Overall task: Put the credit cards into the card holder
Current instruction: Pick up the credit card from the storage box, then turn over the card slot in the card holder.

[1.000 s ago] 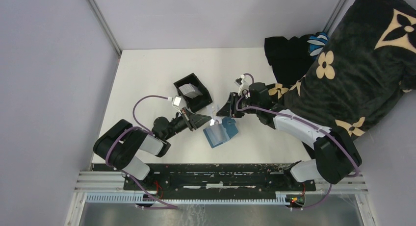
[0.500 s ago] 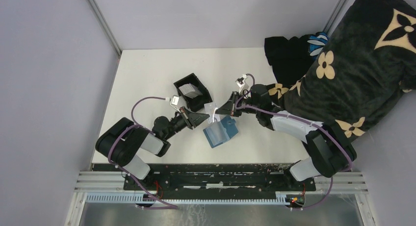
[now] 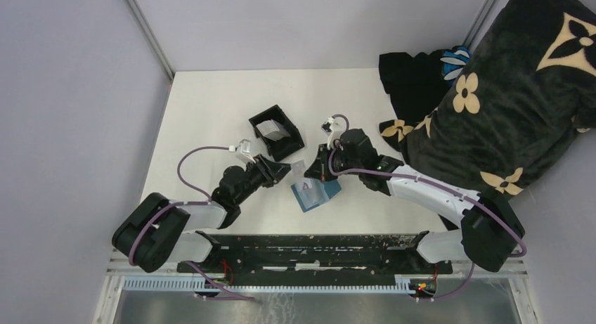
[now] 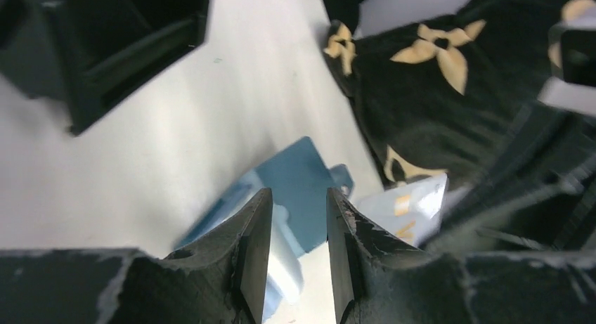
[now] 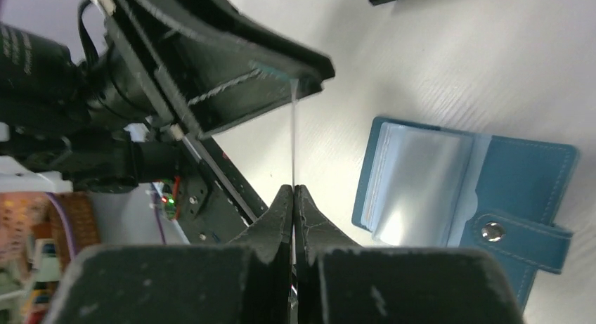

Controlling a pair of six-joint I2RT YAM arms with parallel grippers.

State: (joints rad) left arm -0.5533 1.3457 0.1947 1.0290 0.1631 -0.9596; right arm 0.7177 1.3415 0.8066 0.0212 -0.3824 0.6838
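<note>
With the right gripper (image 5: 293, 190) clamped on one edge of a credit card (image 5: 293, 138) near the card holder (image 5: 523, 166) lying open on the table (image 5: 422, 64) (left gripper (image 4: 298, 197) parted, empty), the card may pivot, miss the sleeve (image 5: 415, 176) and push the unrestrained holder aside

A white worktop (image 3: 211, 106) fills the middle, with pale grey walls (image 3: 70, 92) on three sides. A black open-topped box (image 3: 261, 117) sits on it, turned at an angle, near the centre. A black blanket (image 3: 520, 92) with cream flower shapes is heaped at the right and spills over the worktop's far right corner. A blue-and-white patch (image 3: 455, 60) shows at its fold. A metal rail (image 3: 302, 257) runs along the near edge.
</note>
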